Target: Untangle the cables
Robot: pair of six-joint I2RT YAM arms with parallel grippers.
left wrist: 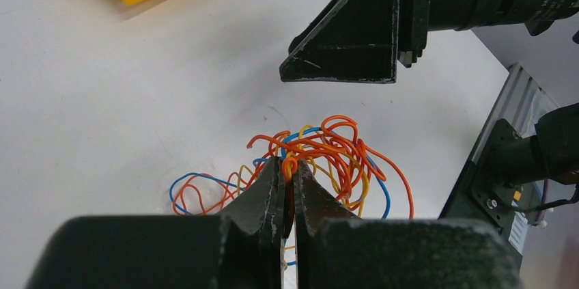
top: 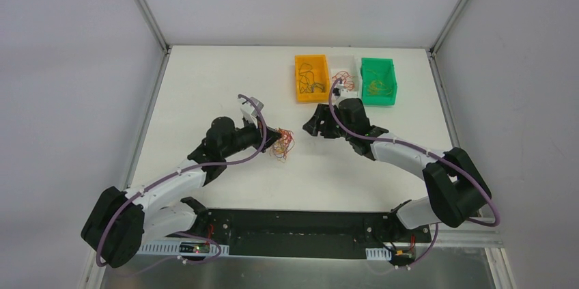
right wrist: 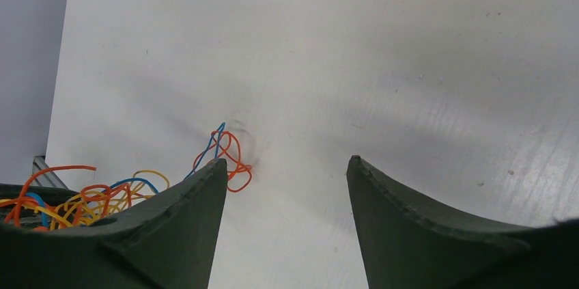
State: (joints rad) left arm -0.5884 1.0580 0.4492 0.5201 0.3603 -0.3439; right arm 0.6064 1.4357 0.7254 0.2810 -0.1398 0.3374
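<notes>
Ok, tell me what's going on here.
The left hand is shut on the clump of cables, thin orange, blue and yellow ones, at the middle of the white table. The right hand is open and empty, close beside the clump. Toward the far edge, the orange bin, white bin and green bin each hold some cables.

The left arm (top: 171, 183) reaches from the lower left of the top view toward the centre. Its pincer (left wrist: 288, 166) has the jaws pressed together, pinching an orange strand of the cables (left wrist: 328, 145). The right arm (top: 410, 152) bends in from the lower right. Its pincer (right wrist: 287, 162) stands wide apart, holding nothing, and faces the left one from nearby.
</notes>
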